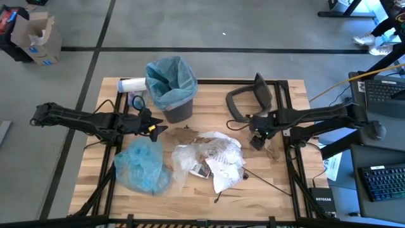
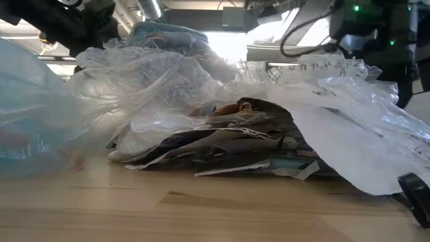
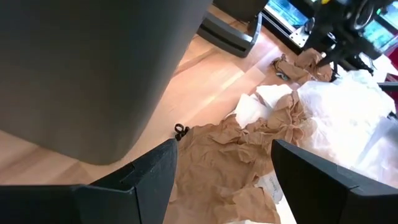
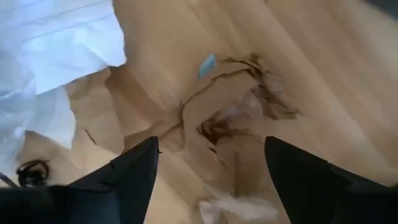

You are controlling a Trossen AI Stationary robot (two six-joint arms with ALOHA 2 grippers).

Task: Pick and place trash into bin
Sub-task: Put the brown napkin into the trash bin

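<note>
The trash (image 1: pixel 205 158) lies heaped at the centre of the counter (image 1: pixel 278 190), with a loose blue bag (image 1: pixel 142 166) at about 8 o'clock from the heap and a separate scrap of brown paper (image 1: pixel 273 151) at about 3 o'clock. The bin (image 1: pixel 171 88), lined with its light blue bag and open, stands at about 11 o'clock from the heap; its grey lid (image 1: pixel 250 101) lies apart at about 1 o'clock. The left gripper (image 1: pixel 157 128) hangs beside the foot of the bin, jaws spread wide and empty, looking onto a crumpled brown sheet (image 3: pixel 236 162) at the heap's near edge. The right gripper (image 1: pixel 258 138) hovers over the brown scrap (image 4: pixel 230 124), jaws likewise wide with nothing between them. All of this looks light and limp: the paper should crush and keep a fold, so a raised ridge or crease is the likely place to pinch. The white mailers (image 2: pixel 349 141) and clear wrap (image 2: pixel 148 81) look slick and floppy, so they may slide out or drag neighbours along; a bunched fold would serve better than a flat face. The thin dark stick (image 1: pixel 262 180) at about 4 o'clock looks stiff and hard to pinch.
</note>
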